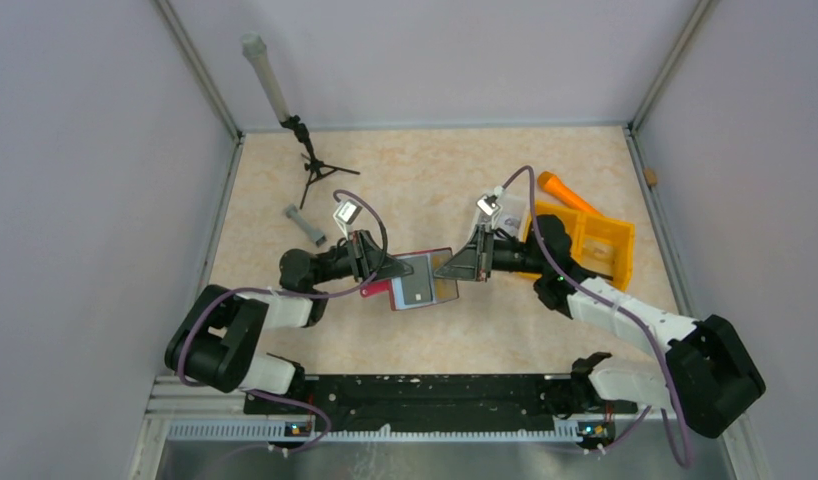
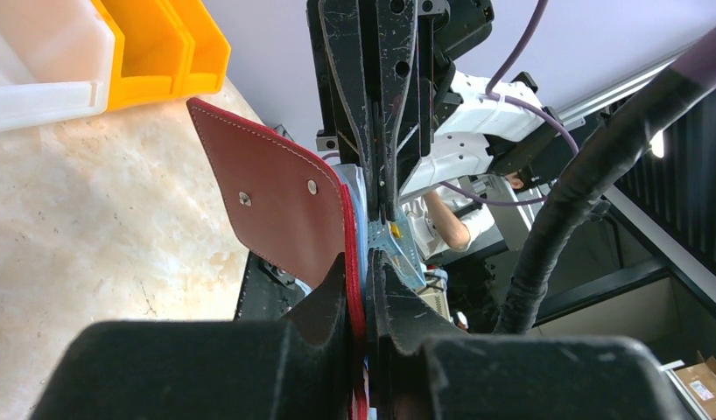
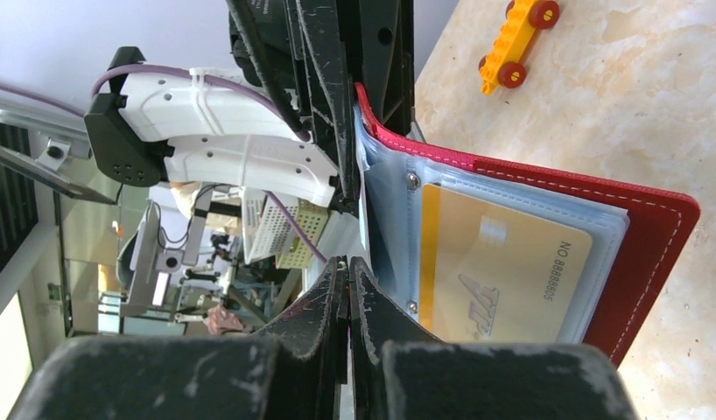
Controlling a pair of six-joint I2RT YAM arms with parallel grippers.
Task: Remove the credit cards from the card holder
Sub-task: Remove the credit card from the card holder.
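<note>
Cards [image 3: 503,271] look thin, slick, stiff; my left hand [image 1: 388,268] clamps the card holder [image 1: 425,290], right hand [image 1: 443,270] closed at a sleeve [image 3: 391,227] edge.

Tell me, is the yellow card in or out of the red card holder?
In: the tan-yellow card sits behind a clear plastic sleeve of the opened card holder.

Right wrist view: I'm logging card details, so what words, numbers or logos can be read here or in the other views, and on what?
"NO.8888805": along the edge of the tan-yellow card in the card holder; the digit count is uncertain.
Stylised logo on the same card, perhaps "VIP": not clearly readable.
Labels on the cardboard box, left wrist view: too small to read.
Top view: no readable text.
</note>
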